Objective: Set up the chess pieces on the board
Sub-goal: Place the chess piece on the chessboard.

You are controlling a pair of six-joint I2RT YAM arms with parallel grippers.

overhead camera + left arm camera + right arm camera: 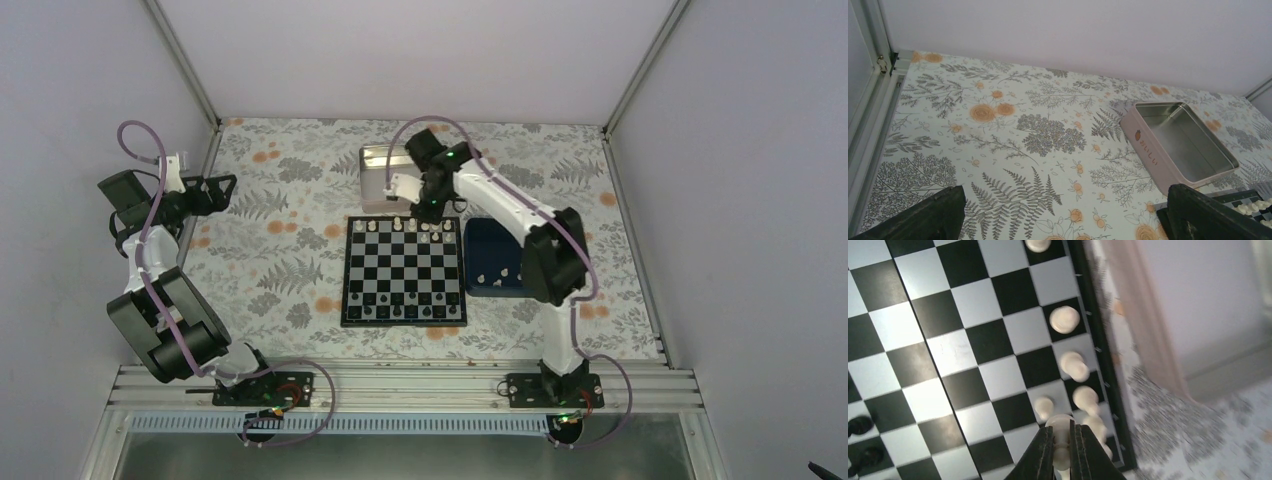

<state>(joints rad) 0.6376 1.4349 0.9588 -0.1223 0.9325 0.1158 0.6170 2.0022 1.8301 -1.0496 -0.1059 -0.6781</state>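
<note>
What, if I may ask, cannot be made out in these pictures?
- Right wrist: held white piece, type unclear; fingers cover it, blurred.
- Top: pieces in blue tray, too small.
- Left wrist: board, cut off by corner and right finger.

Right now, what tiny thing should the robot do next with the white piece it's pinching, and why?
Probably lower it onto a free square, then let go. The right hand is shut on a white chess piece over the board, beside the other white pieces lined along that edge.
</note>
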